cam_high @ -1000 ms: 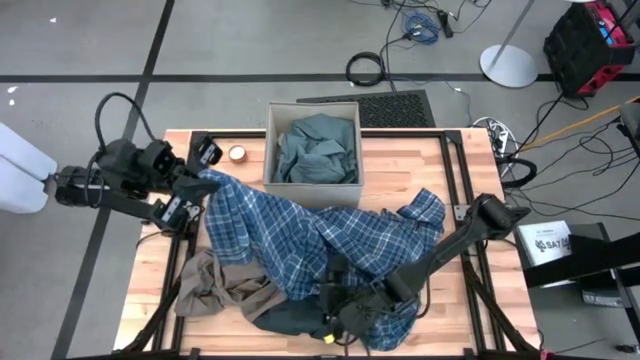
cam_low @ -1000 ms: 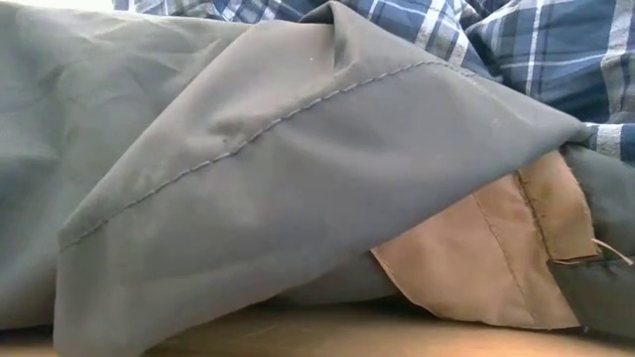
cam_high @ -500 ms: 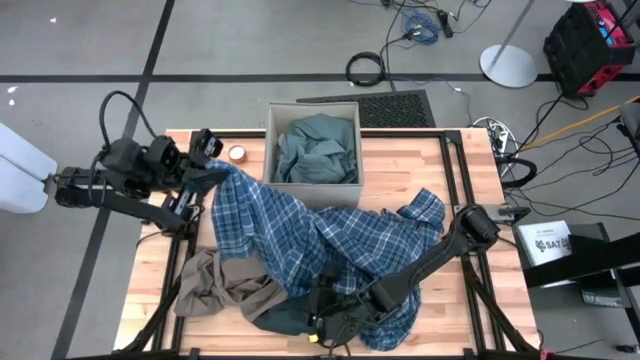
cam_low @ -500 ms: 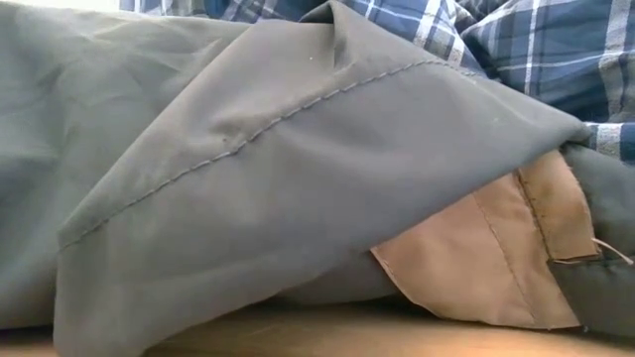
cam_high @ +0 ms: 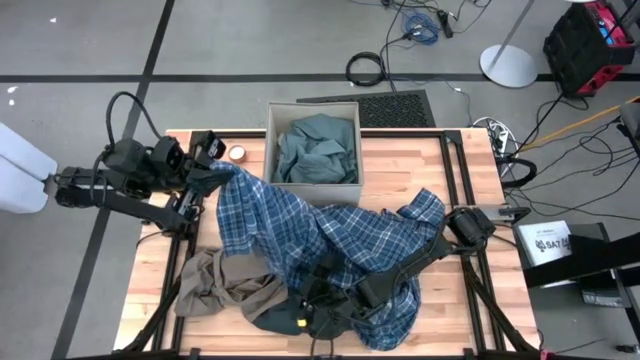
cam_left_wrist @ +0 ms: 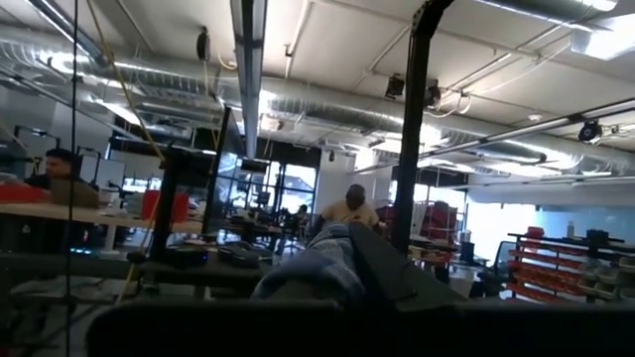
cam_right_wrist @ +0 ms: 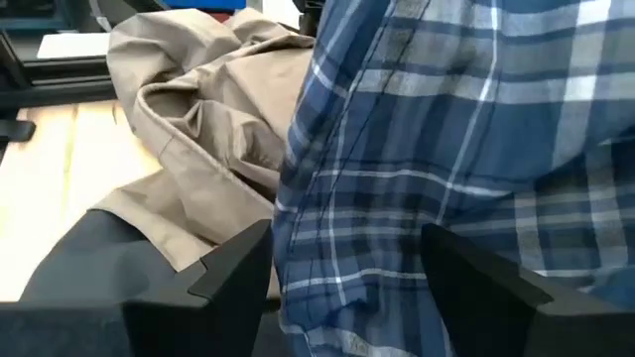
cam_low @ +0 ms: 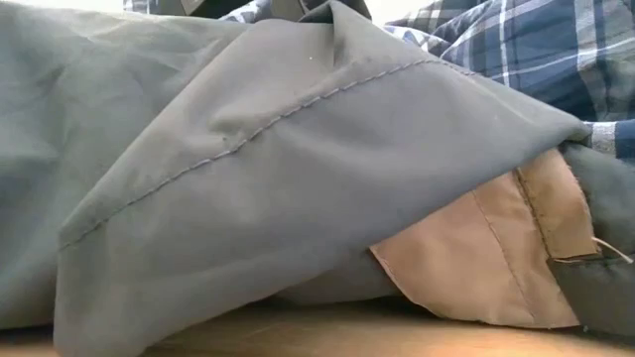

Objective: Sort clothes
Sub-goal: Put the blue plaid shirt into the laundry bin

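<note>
Wooden planks make up the surface (cam_high: 150,270), which is framed in black rails and set on a grey floor strewn with cables; an open workshop with exposed ducts, shelving and seated people is seen beyond it in the left wrist view.

Over the last second the plaid shirt's held corner has shifted slightly to the right and rear, lifted and stretched by the left gripper (cam_high: 207,172), whose fingers are shut tight on that cloth (a bunched fold of it is seen in the left wrist view). Meanwhile the right gripper (cam_high: 305,318) has been pushed further along the front edge toward the left, and is now buried at the shirt's lower hem beside the dark slate garment (cam_high: 275,318). Its fingers (cam_right_wrist: 233,263) are part open, with plaid cloth hanging between them, but nothing is clamped.

It is judged that the shirt is being pulled free of the heap so it can be sorted alone, and a second hold at the hem looks to be sought.

A tan garment (cam_high: 225,280) is left crumpled at the front left, partly under the shirt. A teal-grey shirt (cam_high: 318,148) is already lying in the beige box (cam_high: 270,150) at the rear.
</note>
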You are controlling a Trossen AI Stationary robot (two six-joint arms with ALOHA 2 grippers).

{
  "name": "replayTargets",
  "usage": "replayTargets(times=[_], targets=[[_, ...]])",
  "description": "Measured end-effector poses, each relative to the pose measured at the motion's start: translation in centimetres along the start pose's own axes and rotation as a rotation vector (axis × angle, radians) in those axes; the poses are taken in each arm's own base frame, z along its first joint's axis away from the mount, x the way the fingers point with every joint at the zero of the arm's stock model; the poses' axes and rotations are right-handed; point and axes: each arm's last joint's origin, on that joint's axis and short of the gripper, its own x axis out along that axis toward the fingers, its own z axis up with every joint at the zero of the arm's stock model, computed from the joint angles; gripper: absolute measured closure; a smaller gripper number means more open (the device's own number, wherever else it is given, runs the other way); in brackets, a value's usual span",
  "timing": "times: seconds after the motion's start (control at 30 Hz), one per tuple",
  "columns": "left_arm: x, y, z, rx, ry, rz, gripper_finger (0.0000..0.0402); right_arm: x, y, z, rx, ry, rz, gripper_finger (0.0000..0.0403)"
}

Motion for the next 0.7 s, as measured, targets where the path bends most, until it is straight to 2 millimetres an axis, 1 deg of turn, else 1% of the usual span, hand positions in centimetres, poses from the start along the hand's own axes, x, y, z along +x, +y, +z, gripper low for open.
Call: replayTargets(times=[0.1, 0.17, 0.2, 0.27, 0.37, 0.4, 0.43, 0.53, 0.63, 0.7], targets=[[0.0, 0.0, 0.0, 0.0, 0.004, 0.001, 0.0397, 0.1, -0.2, -0.1, 0.018, 0.008, -0.015, 0.0168], [0.0, 0.0, -0.1, 0.0, 0.007, 0.002, 0.0397, 0.3, -0.5, -0.3, 0.016, 0.02, -0.045, 0.0189], [0.0, 0.0, -0.1, -0.001, 0.008, 0.001, 0.0397, 0.4, -0.7, -0.4, 0.013, 0.027, -0.061, 0.0206], [0.0, 0.0, -0.1, -0.001, 0.01, 0.001, 0.0397, 0.6, -1.1, -0.4, 0.018, 0.041, -0.074, 0.0257], [0.0, 0.0, -0.2, -0.002, 0.023, 0.004, 0.0397, 0.9, -1.4, -0.6, 0.008, 0.073, -0.069, 0.0361], [0.0, 0.0, -0.3, -0.002, 0.031, 0.004, 0.0397, 0.8, -1.4, -0.5, -0.003, 0.077, -0.061, 0.0381], [0.0, 0.1, -0.4, -0.003, 0.042, 0.007, 0.0397, 0.8, -1.3, -0.4, -0.005, 0.077, -0.05, 0.0388], [-0.1, 0.1, -0.8, -0.006, 0.088, 0.013, 0.0397, -0.4, -1.6, 1.3, 0.01, 0.091, 0.021, 0.0397], [-0.2, 0.2, -1.6, -0.012, 0.167, 0.014, 0.0397, -3.0, -1.8, 4.4, -0.004, 0.138, 0.154, 0.04], [-0.3, 0.2, -2.3, -0.022, 0.247, -0.008, 0.0397, -5.2, -2.3, 6.3, -0.016, 0.205, 0.239, 0.0401]])
